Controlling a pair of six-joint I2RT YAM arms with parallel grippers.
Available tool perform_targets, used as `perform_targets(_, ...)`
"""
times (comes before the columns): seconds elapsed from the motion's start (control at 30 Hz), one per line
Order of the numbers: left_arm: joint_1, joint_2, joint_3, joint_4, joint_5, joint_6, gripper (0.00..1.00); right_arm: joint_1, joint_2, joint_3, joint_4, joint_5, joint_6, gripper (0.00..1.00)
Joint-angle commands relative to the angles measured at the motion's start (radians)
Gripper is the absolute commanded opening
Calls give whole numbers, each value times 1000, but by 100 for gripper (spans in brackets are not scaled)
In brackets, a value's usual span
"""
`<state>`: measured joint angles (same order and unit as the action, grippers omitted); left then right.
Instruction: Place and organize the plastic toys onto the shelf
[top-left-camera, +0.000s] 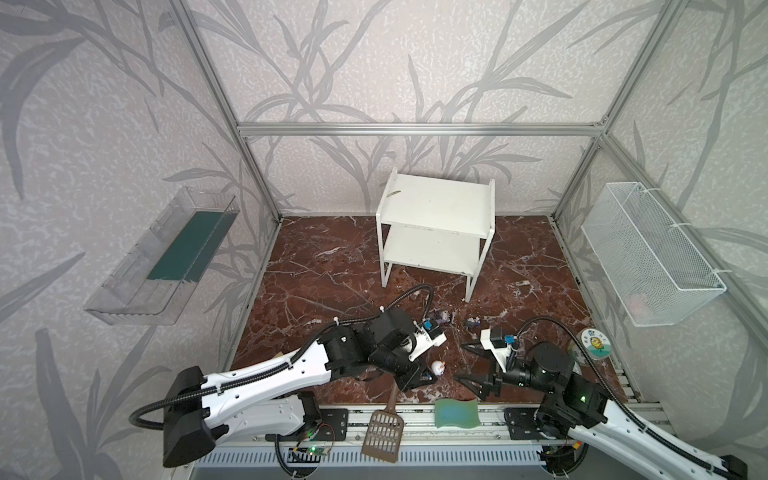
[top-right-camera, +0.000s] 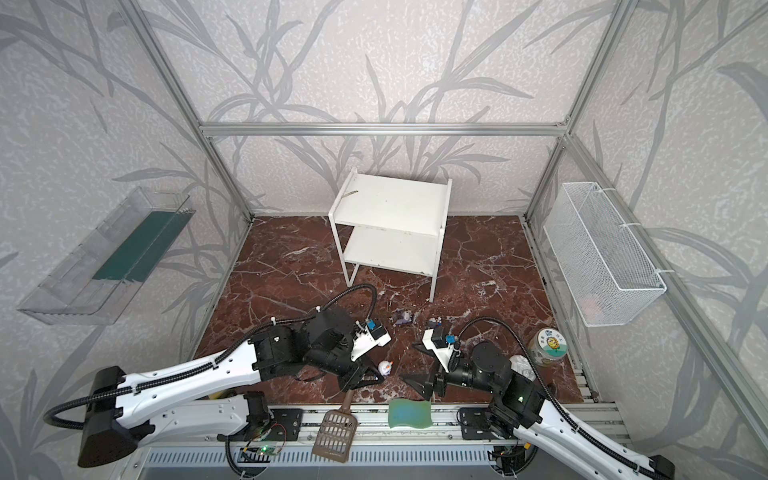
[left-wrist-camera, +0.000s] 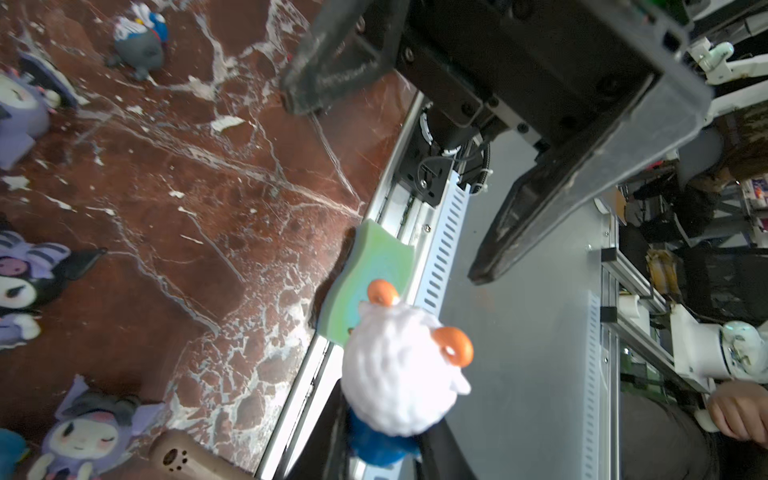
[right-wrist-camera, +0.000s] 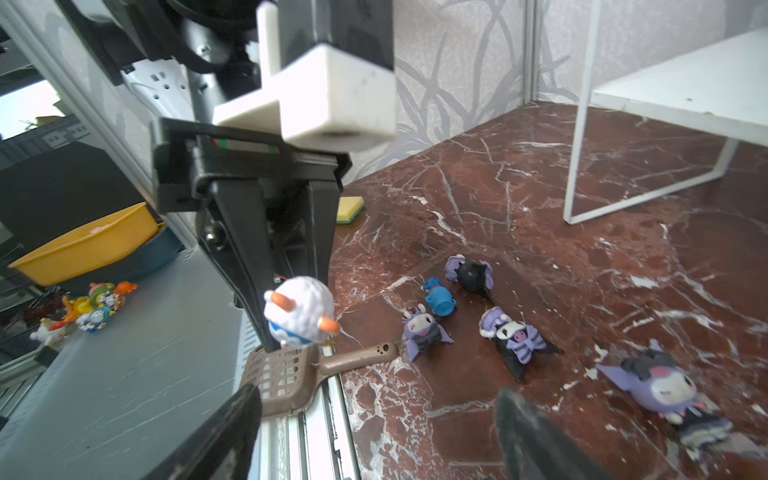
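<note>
Left claw (right-wrist-camera: 293, 336) pinches the white-headed toy (right-wrist-camera: 299, 316) by its blue body, its black fingers pressed in from either side. The head is a knobbly white ball with two glossy orange curled horns. In both top views this toy is only a small white dot beside the claw, above the front part of the marble top (top-left-camera: 332, 266). The right wrist view shows what the left arm mostly hides from above: four purple toys (right-wrist-camera: 515, 340) with pointed black ears and a smooth blue toy (right-wrist-camera: 439, 300), all lying flat on the marble, near one another. The left wrist view adds a grey-headed toy (left-wrist-camera: 139, 41), also lying down, apart from the purple ones. The right claw (top-left-camera: 459, 362) is spread wide, its worn black fingers pointing toward the left claw. The shelf (top-left-camera: 436, 208) stands at the back of the marble, a front leg close to the nearest toys. The top views show it whole, with two flat white boards, thin legs and raised side panels, while the right wrist view shows only a board edge and a leg. The marble is red-brown with white veins and flecks. A brown slotted scoop (top-left-camera: 384, 432) and a wavy green sponge (top-left-camera: 457, 413) lie across the front rail.
</note>
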<state>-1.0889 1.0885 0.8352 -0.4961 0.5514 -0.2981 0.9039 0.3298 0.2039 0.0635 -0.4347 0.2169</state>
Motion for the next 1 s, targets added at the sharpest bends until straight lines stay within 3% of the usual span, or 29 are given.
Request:
perform_targets(0.0, 9, -20, 24, -73, 90, 53, 24, -1, 65, -22, 201, -134, -44, 86)
perform_targets(0.17, 17, -58, 15, -49, 168, 42, 22, 13, 207, 28, 238, -234, -115, 86)
perform_targets(0.4, 29, -64, 13, -38, 225, 40, 21, 93, 320, 112, 200, -220, -246, 87)
perform_targets(0.73, 35, -65, 11, -24, 263, 34, 21, 96, 360, 141, 236, -251, -232, 85)
perform_targets(0.97, 41, -58, 10, -18, 283, 33, 20, 100, 400, 168, 263, -301, -221, 72)
